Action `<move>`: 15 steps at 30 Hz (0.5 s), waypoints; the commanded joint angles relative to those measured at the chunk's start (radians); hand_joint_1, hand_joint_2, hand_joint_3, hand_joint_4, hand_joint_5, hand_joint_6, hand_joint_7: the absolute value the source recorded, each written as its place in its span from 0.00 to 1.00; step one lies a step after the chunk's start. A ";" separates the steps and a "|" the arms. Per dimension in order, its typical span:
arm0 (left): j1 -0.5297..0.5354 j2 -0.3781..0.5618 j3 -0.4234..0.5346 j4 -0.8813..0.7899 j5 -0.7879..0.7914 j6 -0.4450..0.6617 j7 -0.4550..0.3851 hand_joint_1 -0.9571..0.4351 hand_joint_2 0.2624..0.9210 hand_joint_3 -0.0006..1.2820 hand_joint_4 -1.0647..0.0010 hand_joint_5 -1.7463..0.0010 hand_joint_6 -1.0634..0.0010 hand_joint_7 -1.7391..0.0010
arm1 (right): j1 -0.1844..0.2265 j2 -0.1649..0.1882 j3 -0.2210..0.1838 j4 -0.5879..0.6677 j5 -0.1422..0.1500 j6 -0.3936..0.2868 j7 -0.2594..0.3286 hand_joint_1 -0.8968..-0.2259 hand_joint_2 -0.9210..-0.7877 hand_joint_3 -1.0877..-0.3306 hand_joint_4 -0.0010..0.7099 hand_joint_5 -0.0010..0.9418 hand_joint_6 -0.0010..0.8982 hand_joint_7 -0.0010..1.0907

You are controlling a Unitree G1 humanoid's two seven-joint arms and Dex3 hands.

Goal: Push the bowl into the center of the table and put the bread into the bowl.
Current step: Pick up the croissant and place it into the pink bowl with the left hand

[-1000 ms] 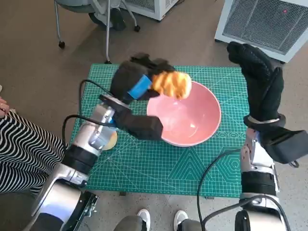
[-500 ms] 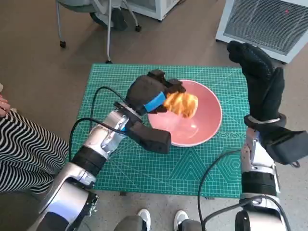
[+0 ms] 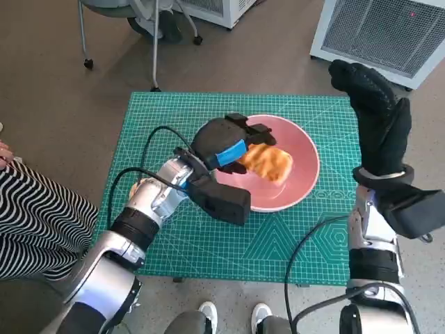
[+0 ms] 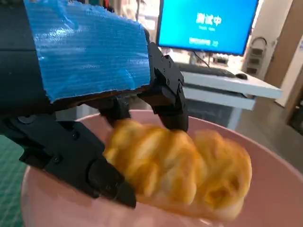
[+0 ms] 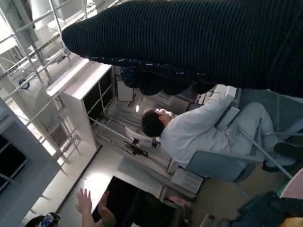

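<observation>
- While the black left hand with blue tape over its back (image 3: 224, 145) reaches over the near-left rim of the shallow pink round bowl (image 3: 300, 182), it pinches the golden, twisted piece of bread (image 3: 265, 161) between its black fingers (image 4: 166, 97).
- In the left wrist view, the bread (image 4: 182, 170) sits low inside the bowl (image 4: 277, 189), with fingers closed on both of its sides; whether its underside touches the pink bottom cannot be told.
- The bowl stands on the small table covered with a green gridded cutting mat (image 3: 208, 236), right of the middle and toward the far edge.
- The right hand in its black knitted glove (image 3: 372, 115) is raised upright over the table's far right corner, well apart from the bowl; its fingers point up with nothing in them, spread a little.
- In the right wrist view, the glove (image 5: 199, 42) is a dark band; below it a person in a pale shirt (image 5: 199, 130) sits in a chair, and another person's raised hand (image 5: 85, 201) shows near the picture's edge.
- On the floor beyond the table stand a white louvred box (image 3: 386, 31) and the wheeled legs of a chair (image 3: 149, 28).
- A person's black-and-white striped garment (image 3: 31, 223) shows beside the table on the robot's left, and two white shoe tips (image 3: 233, 316) lie at the near edge.
</observation>
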 commanded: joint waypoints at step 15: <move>0.237 0.240 0.235 -0.470 -0.270 -0.074 -0.292 0.05 1.00 0.33 0.89 1.00 0.70 1.00 | 0.039 0.004 0.008 -0.015 -0.013 -0.002 -0.021 0.22 0.00 0.53 0.24 0.00 0.04 0.44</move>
